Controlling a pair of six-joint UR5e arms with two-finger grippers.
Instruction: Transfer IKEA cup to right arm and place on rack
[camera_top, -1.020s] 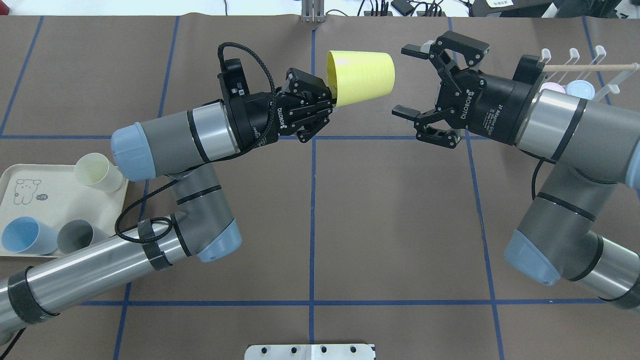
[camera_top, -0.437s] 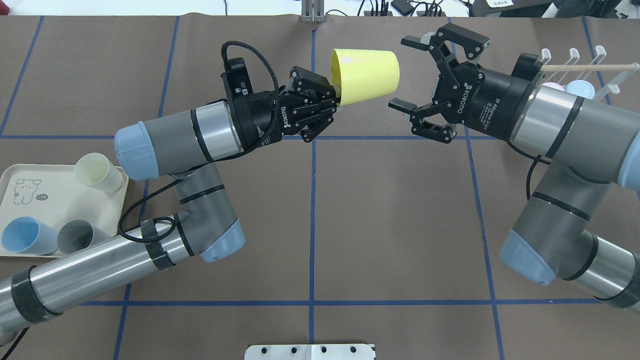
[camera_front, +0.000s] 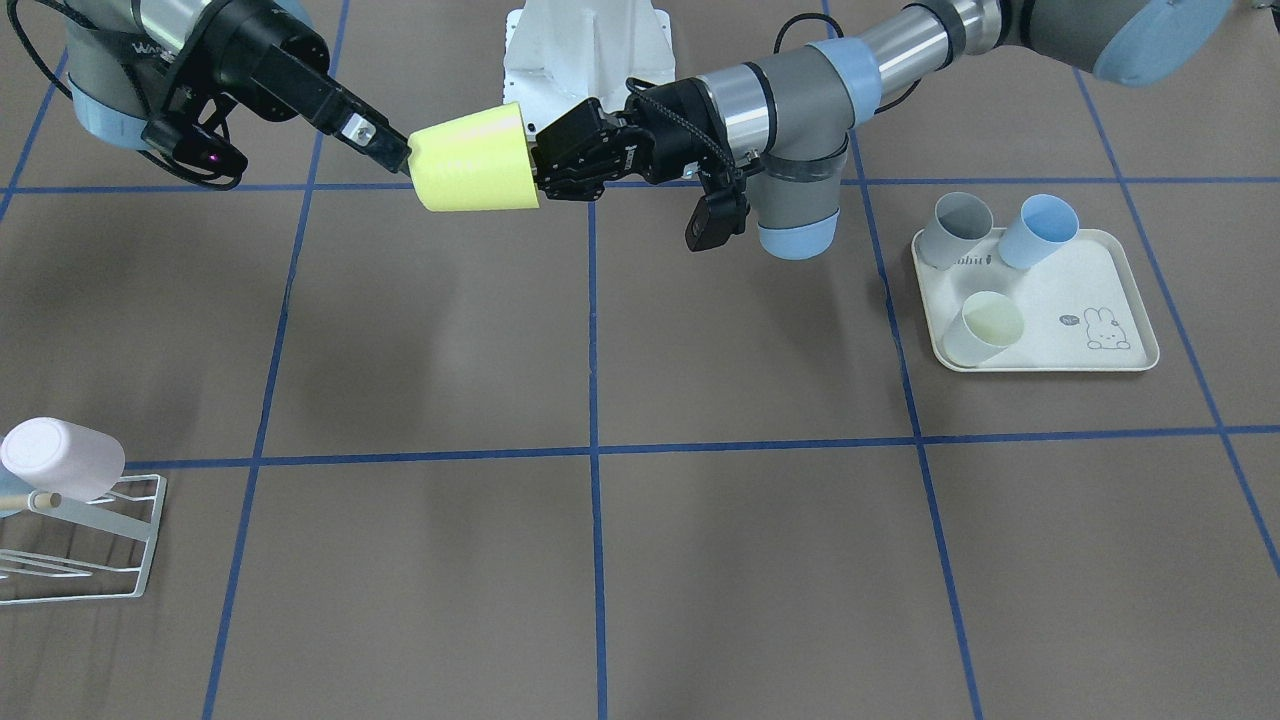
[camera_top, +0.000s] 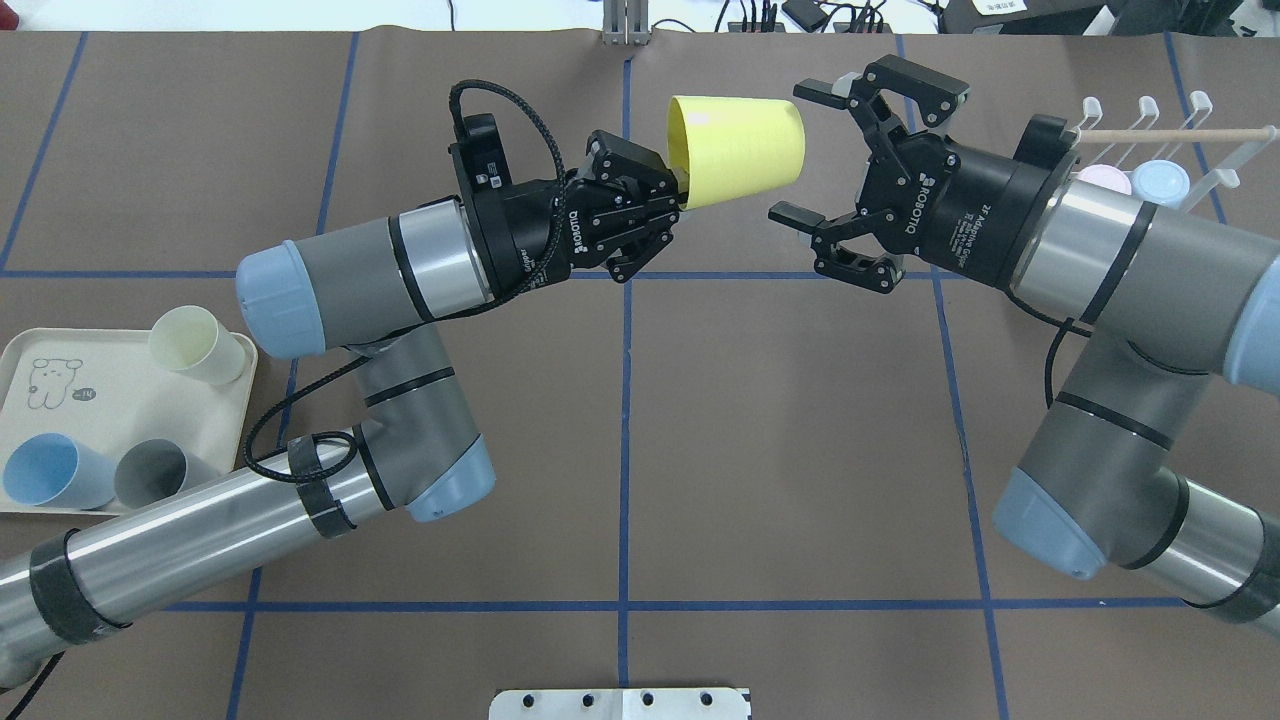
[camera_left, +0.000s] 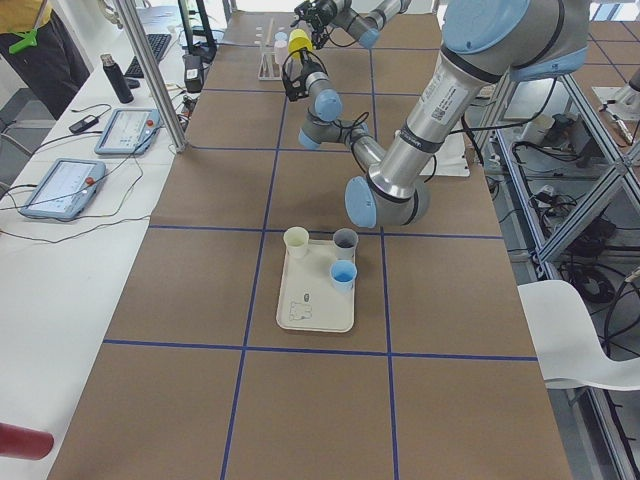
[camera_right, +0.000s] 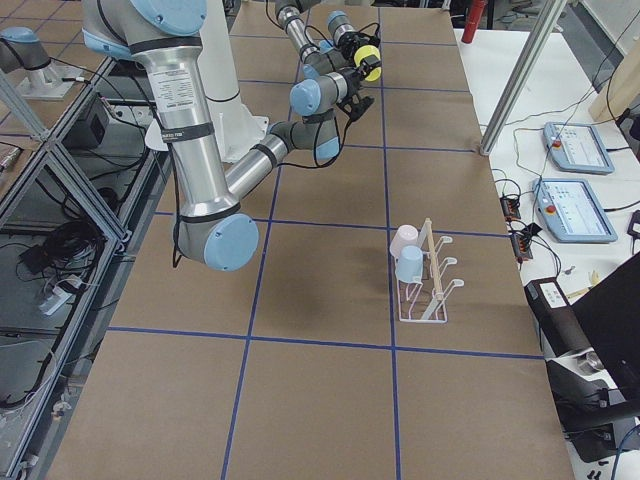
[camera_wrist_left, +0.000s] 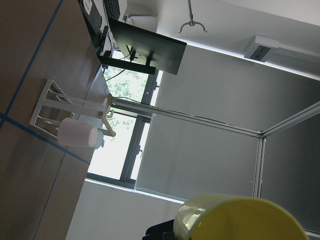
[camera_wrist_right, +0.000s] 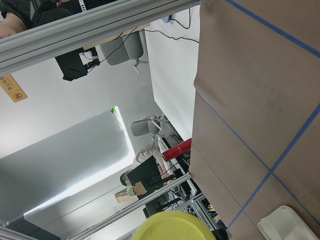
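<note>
Left gripper (camera_top: 681, 194) grips yellow cup (camera_top: 745, 146) — rack (camera_right: 434, 266) bears pink cup (camera_right: 404, 240), blue cup (camera_right: 410, 266).

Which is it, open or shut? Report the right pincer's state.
Open. In the overhead view the right pincer has its two fingers spread wide by the base of the yellow cup, not clamped on it.

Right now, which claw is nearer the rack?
Right. The right claw, open by the yellow cup, sits toward the rack; the left claw, gripping the rim, lies beyond the cup.
</note>
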